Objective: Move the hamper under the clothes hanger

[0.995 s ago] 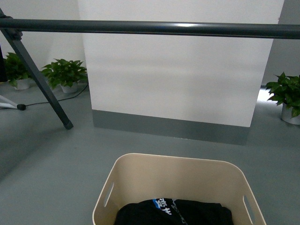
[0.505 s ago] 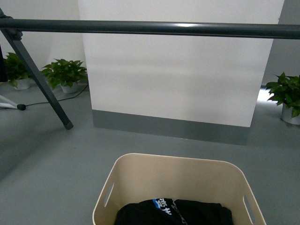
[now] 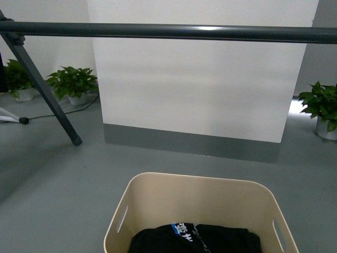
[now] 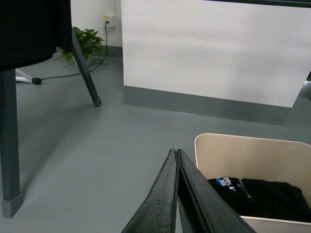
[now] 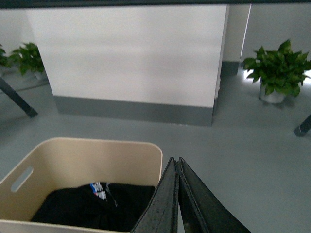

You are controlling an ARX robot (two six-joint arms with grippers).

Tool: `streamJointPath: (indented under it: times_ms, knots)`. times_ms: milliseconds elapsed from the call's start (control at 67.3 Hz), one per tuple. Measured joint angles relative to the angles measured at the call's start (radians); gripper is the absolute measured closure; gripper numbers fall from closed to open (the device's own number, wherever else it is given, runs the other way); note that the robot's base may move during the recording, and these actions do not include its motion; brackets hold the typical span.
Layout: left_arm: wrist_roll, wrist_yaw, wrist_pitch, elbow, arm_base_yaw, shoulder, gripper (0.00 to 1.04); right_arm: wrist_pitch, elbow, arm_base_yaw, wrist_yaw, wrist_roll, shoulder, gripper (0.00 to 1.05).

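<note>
Because the hamper point(image 3: 201, 211) is a thin-walled tub of smooth beige plastic holding only a folded black garment point(image 3: 195, 240), I judge it light and fairly stiff, though its glossy tapered sides would slip in a pinch, so the slot handle cut-outs at its short ends look like the places to take hold or push. At far left, the clothes hanger point(image 3: 168, 31) shows an angled dark grey metal leg point(image 3: 45, 92) ending in a capped foot on the matte grey floor point(image 3: 63, 179), with leafy potted plants point(image 3: 72, 84) behind it; its long round bar runs across the whole scene, faintly shiny. The left gripper point(image 4: 176, 154) has its dark tapered jaws pressed together, empty, just left of the hamper's rim. The hamper sits on the floor at the near centre, nearer than the bar and seemingly not yet beneath it. The right gripper point(image 5: 176, 161) also has its jaws pressed together on nothing, beside the hamper's right corner. Another potted plant point(image 3: 322, 108) stands at far right.
</note>
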Motion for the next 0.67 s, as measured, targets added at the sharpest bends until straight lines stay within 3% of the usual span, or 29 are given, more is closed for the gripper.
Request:
streamJointPath:
  times_ms: [74, 386, 668]
  knots:
    - [0.0, -0.001, -0.063, 0.0, 0.0, -0.076, 1.01, -0.004, 0.0, 0.0, 0.0, 0.0, -0.002, 1.03]
    - [-0.001, -0.002, -0.071, 0.0, 0.0, -0.092, 1.01, -0.006, 0.0, 0.0, 0.0, 0.0, -0.003, 1.03]
    - [-0.001, -0.002, -0.071, 0.0, 0.0, -0.093, 0.55, -0.006, 0.0, 0.0, 0.0, -0.001, -0.003, 0.59]
